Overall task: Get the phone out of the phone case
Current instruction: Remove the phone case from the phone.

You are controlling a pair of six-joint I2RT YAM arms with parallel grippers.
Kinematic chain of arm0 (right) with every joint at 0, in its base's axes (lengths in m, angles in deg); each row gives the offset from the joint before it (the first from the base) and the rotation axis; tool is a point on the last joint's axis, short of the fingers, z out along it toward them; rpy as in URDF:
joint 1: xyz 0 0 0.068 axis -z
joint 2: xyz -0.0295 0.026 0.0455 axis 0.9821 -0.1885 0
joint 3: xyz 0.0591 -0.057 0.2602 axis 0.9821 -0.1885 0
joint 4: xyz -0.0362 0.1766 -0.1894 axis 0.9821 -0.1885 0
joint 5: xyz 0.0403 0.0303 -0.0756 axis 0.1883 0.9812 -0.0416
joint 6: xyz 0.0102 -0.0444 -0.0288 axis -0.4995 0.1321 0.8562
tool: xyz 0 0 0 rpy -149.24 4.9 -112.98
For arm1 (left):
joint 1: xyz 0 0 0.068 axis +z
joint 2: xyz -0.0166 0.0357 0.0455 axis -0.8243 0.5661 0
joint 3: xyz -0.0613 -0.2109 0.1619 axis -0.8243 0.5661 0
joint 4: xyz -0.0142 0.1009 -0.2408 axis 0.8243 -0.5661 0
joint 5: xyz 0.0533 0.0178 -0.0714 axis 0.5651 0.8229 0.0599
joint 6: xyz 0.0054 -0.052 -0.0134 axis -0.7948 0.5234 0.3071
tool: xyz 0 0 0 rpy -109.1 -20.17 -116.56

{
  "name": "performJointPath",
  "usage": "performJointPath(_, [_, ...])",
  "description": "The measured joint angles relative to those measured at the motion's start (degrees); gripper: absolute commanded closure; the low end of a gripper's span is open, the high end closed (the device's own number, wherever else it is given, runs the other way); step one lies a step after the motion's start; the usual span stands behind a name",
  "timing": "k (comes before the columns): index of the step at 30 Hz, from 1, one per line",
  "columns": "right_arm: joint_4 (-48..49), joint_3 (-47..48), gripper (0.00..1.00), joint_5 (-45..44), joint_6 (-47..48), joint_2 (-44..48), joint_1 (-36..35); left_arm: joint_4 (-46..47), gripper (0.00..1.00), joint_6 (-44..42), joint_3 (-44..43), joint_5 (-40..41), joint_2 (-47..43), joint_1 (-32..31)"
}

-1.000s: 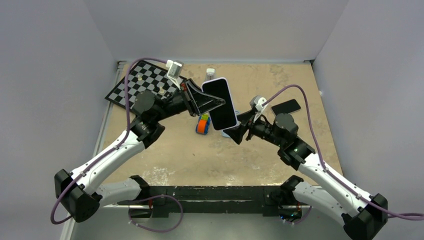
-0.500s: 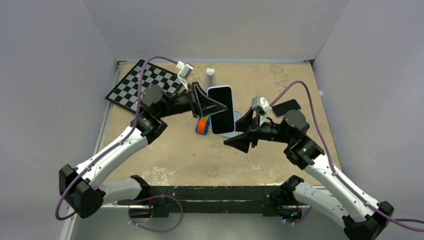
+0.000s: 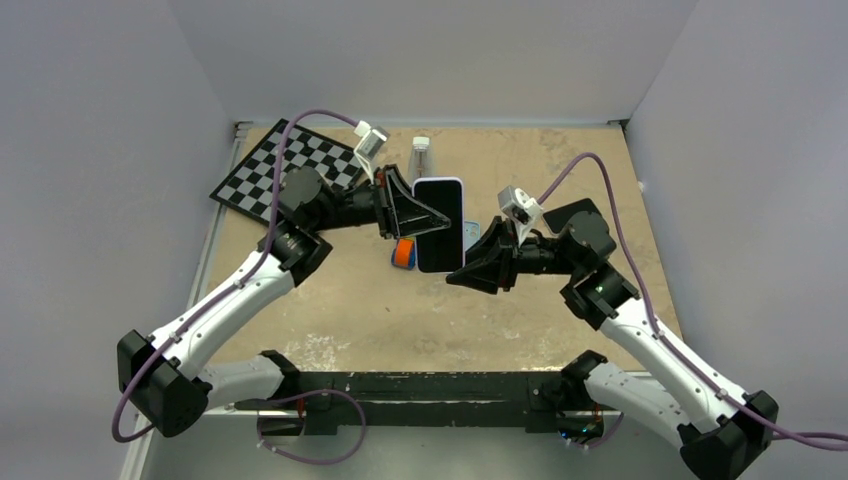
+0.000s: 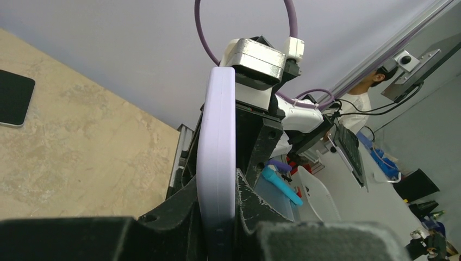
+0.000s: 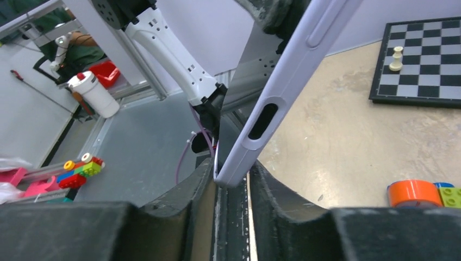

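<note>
Two grippers meet on one object, so check each set of fingers before you proceed. Start at the right gripper point(image 5: 231, 187). Its fingers point(image 5: 187, 193) stand either side of the near corner of the phone case point(image 5: 288, 70), one on the screen side and one on the back side. The gap is very narrow. You cannot tell from the wrist view whether the pads press on the corner or only bracket it. From that corner the long axis of the case runs straight away from the right fingers, toward the far wall in the top view.

Move next to the left gripper point(image 4: 217, 198). Its fingers point(image 4: 261, 206) are clamped across the thickness of the case, on the left long edge about halfway along. As far as you can judge, that clamp alone carries the load.

The phone point(image 3: 440, 225) sits fully inside the case, screen up. It is held in the air above the table point(image 3: 560, 170) and over an orange tape roll point(image 3: 404, 253).

Treat the right arm as the working arm: it is at the corner, where the case lip should peel most easily. Expect to need a pinch on the lip alone. A pinch through both case and phone would probably free nothing.
</note>
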Motion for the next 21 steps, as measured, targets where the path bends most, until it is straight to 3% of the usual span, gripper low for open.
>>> performJointPath(5, [0.9, -0.1, 0.99, 2.0, 2.3, -0.7, 0.0, 0.5, 1.00, 0.6, -0.1, -1.5, 0.3, 0.6])
performJointPath(13, [8.7, -3.4, 1.00, 0.1, 9.7, -0.9, -0.8, 12.9, 1.00, 10.6, -1.4, -8.5, 5.9, 2.1])
performJointPath(21, [4.6, 3.8, 1.00, 1.3, 21.7, -6.7, -1.7, 24.8, 1.00, 20.2, -1.4, -9.7, 8.0, 4.9])
